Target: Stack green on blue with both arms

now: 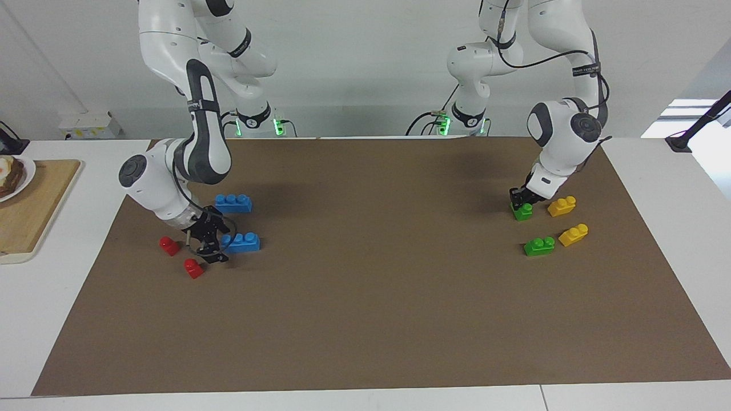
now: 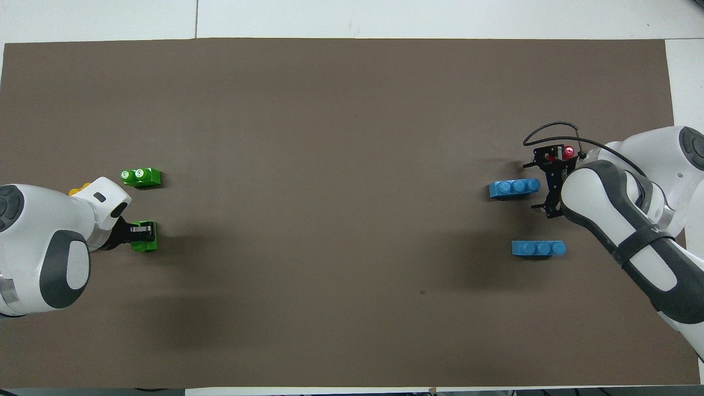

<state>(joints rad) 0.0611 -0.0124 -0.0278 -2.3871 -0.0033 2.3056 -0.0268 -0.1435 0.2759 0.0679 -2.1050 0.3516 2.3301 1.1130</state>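
Note:
My left gripper (image 1: 524,204) is down at the mat toward the left arm's end of the table and shut on a green brick (image 1: 523,214). It also shows in the overhead view (image 2: 142,232), on the same green brick (image 2: 147,245). The second green brick (image 1: 539,246) lies farther from the robots. My right gripper (image 1: 220,242) is open and low, its fingers to either side of one end of a blue brick (image 1: 244,242). From overhead this gripper (image 2: 532,187) is at the same blue brick (image 2: 511,188). The second blue brick (image 1: 233,203) lies nearer to the robots.
Two red bricks (image 1: 169,245) (image 1: 194,268) lie beside my right gripper. Two yellow bricks (image 1: 561,206) (image 1: 573,234) lie beside the green ones. A wooden board (image 1: 28,205) with a plate of food (image 1: 11,174) is off the brown mat (image 1: 371,285).

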